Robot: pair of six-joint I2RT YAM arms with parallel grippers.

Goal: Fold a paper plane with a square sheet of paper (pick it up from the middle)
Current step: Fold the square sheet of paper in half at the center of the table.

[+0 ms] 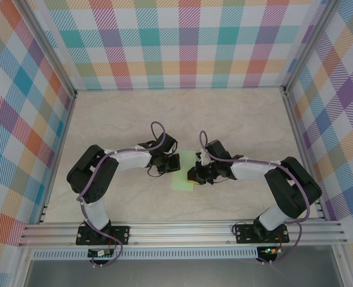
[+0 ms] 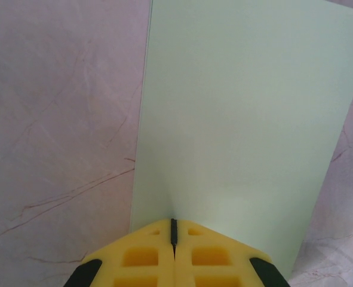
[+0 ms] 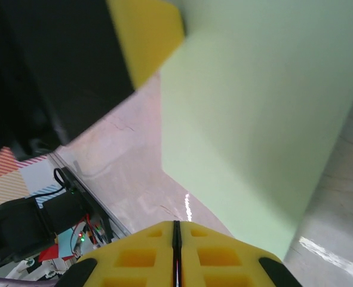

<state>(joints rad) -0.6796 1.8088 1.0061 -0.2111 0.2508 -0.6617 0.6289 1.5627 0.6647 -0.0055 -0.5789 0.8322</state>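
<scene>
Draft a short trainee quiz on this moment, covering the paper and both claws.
1. True or false: the left claw is shut on an edge of the square sheet of paper.
2. In the top view, the sheet is: A) between the two claws; B) against the far wall; C) beside the left arm's base.
3. Fill in: the right claw has its fingers ___ (open or shut).
Key: 1 true; 2 A; 3 shut.
</scene>
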